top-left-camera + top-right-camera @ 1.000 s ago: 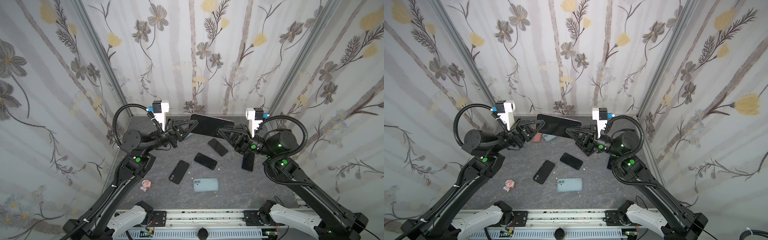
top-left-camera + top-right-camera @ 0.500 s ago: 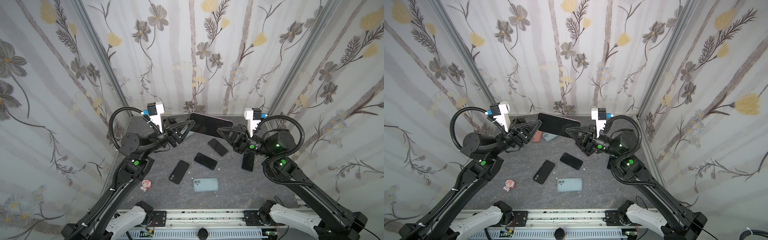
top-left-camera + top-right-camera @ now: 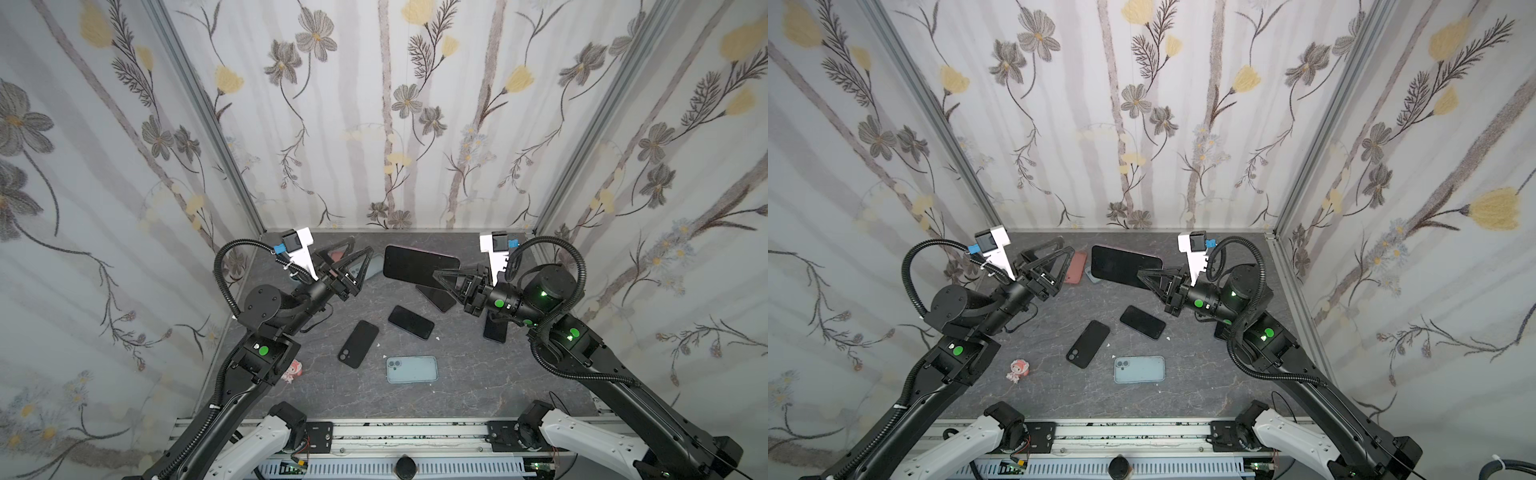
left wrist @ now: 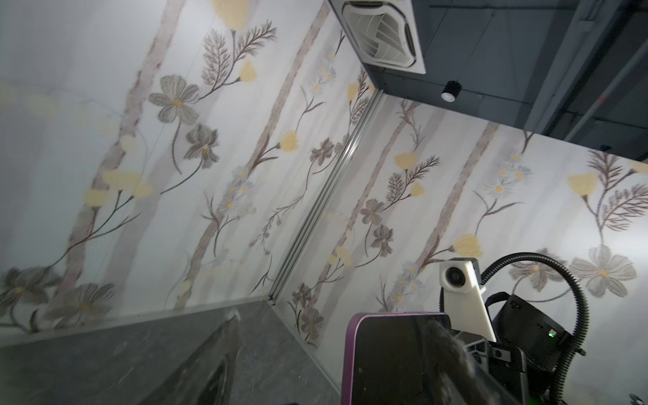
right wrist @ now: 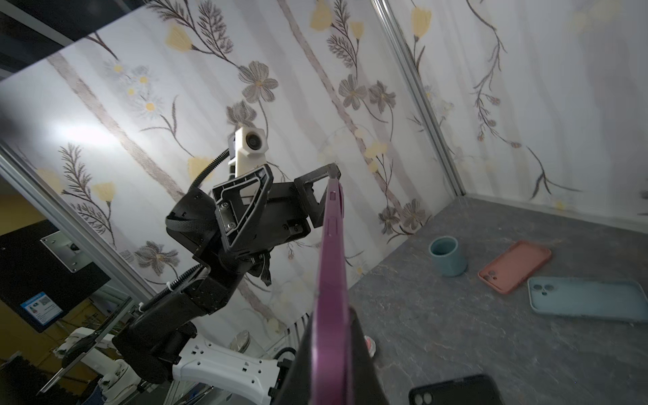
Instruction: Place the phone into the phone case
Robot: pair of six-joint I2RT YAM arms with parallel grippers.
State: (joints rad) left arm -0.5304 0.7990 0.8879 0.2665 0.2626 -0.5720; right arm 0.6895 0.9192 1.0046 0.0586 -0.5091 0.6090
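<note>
1. Grip: my right end effector (image 3: 438, 275) is clamped on one short end of the phone (image 3: 419, 266); it holds the phone in the air over the back of the bench (image 3: 457, 395), tilted nearly upright on a long edge with the dark screen to the front in both top views.
2. Case: a purple case (image 5: 331, 280) rims the phone along its long edge in the right wrist view; I judge the phone is in it or nearly so, but I cannot tell whether every corner is seated.
3. My left end effector (image 3: 362, 245) has its jaws apart just beside the free end of the phone and holds nothing; one of its fingers (image 5: 315, 184) lies very near the case's far corner, and I cannot tell whether it touches.
4. To finish well, I would hold the right clamp firm and level; one short end is a poor hold on a long flat thing, so any push from the left should be light and run along the phone toward the right jaws, never sideways.
5. I would check the far corners of the rim before trusting the fit; a raised lip wants a squeeze across rim and screen.
6. Loose phones (image 3: 410, 323) lie on the bench below; setting down calls for a bare patch.
</note>
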